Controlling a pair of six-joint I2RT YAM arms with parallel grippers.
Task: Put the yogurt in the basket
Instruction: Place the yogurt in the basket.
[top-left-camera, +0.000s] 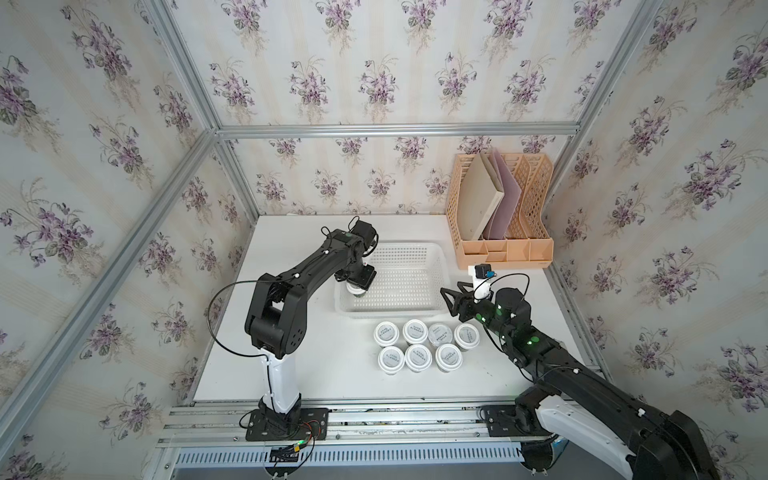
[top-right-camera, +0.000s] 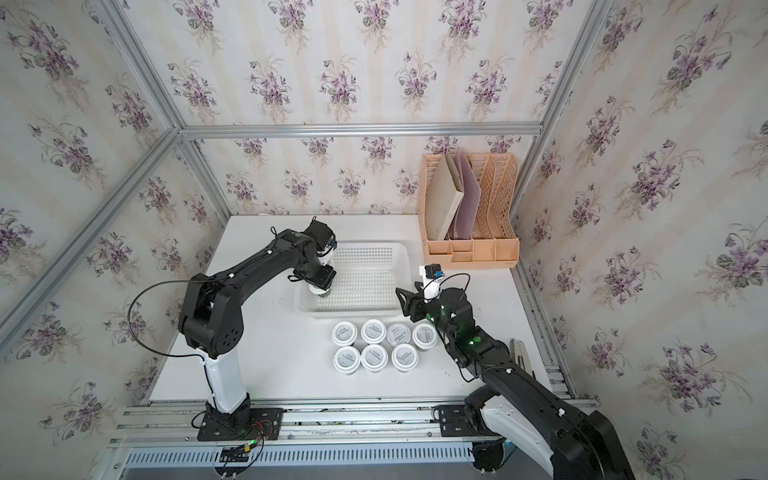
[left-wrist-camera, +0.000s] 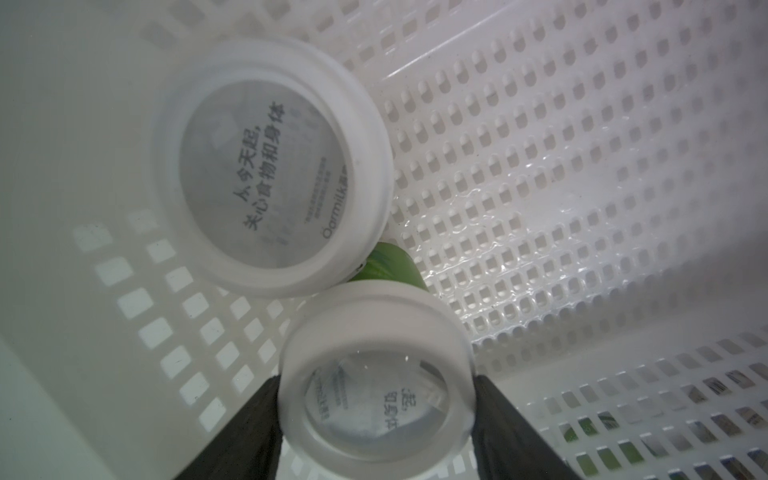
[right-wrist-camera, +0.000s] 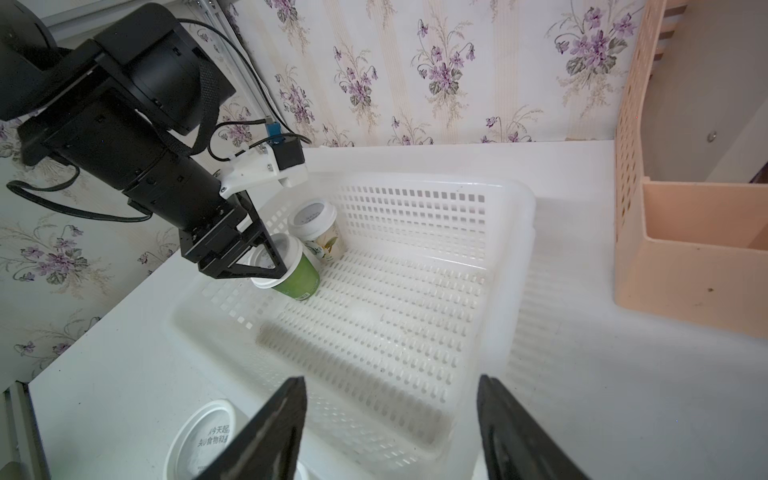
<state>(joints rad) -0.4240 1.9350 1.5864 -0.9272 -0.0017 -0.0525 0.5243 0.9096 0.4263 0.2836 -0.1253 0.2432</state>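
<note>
My left gripper (top-left-camera: 356, 286) (left-wrist-camera: 376, 415) is shut on a yogurt cup (left-wrist-camera: 376, 390) (right-wrist-camera: 291, 270), its dark fingers (left-wrist-camera: 249, 424) pressing the white lid from both sides. The green cup hangs tilted, low in the left near corner of the white basket (top-left-camera: 407, 274) (top-right-camera: 365, 274) (right-wrist-camera: 395, 291). A second yogurt cup (left-wrist-camera: 272, 166) (right-wrist-camera: 316, 226) stands upright right beside it in the basket. Several more yogurt cups (top-left-camera: 424, 345) (top-right-camera: 382, 345) stand in two rows on the table in front of the basket. My right gripper (top-left-camera: 446, 293) (right-wrist-camera: 390, 382) hovers open and empty by the basket's right near corner.
A peach-orange file rack (top-left-camera: 503, 249) (top-right-camera: 469, 245) holding folders stands at the back right, close to the right of the basket. Flowered walls and aluminium frame rails (top-left-camera: 395, 129) enclose the white table (top-left-camera: 316, 365). One of the cups on the table stands just beside my right fingers.
</note>
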